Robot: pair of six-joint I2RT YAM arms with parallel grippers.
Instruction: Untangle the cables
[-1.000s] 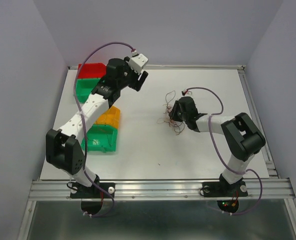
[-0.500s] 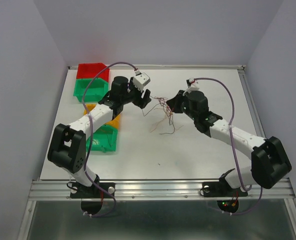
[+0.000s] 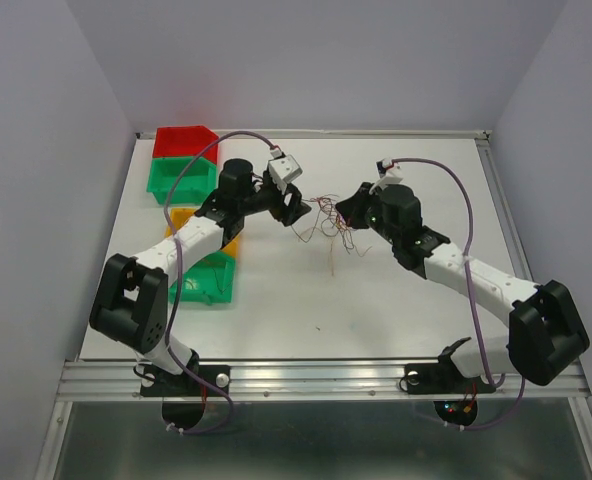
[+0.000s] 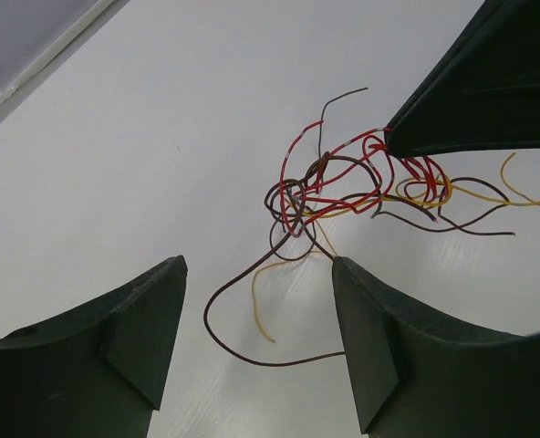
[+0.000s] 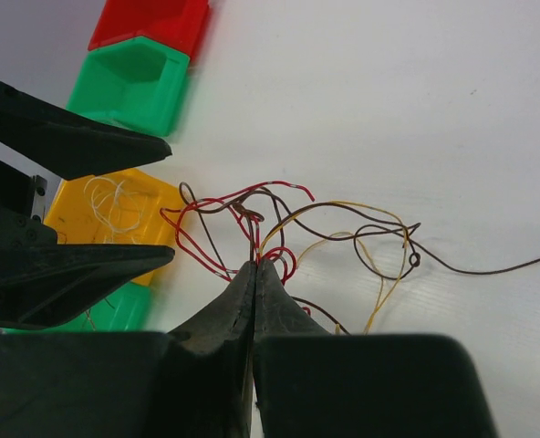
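Fingers [image 5: 206,365] of the right gripper [image 5: 254,269] are pressed fully together, and a few red strands of the cables [image 5: 279,228] are pinched at the very tip. The rest of the tangle fans out ahead of this pinch point, with yellow and dark brown loops spread to the right gripper's right side.

Fingers [image 4: 133,319] of the left gripper [image 4: 256,274] are held wide apart and nothing is gripped between them. In the left wrist view the knot of the cables is seen ahead of the open gap and slightly to its right, well short of being enclosed. One dark brown strand [image 4: 206,319] trails from the knot down toward the gap and runs to the inner face of the right-hand finger; actual contact cannot be confirmed.

From above, the two grippers face each other across the middle of the table [image 3: 276,300], and the tangle is strung between them. Its long axis runs left to right, from one gripper to the other. The densest part lies nearer the right gripper, where the tangle is clamped.

For separation, a forward advance of the left gripper along that axis is judged necessary before closing. Whether the bundle is clear of the table surface cannot be told.
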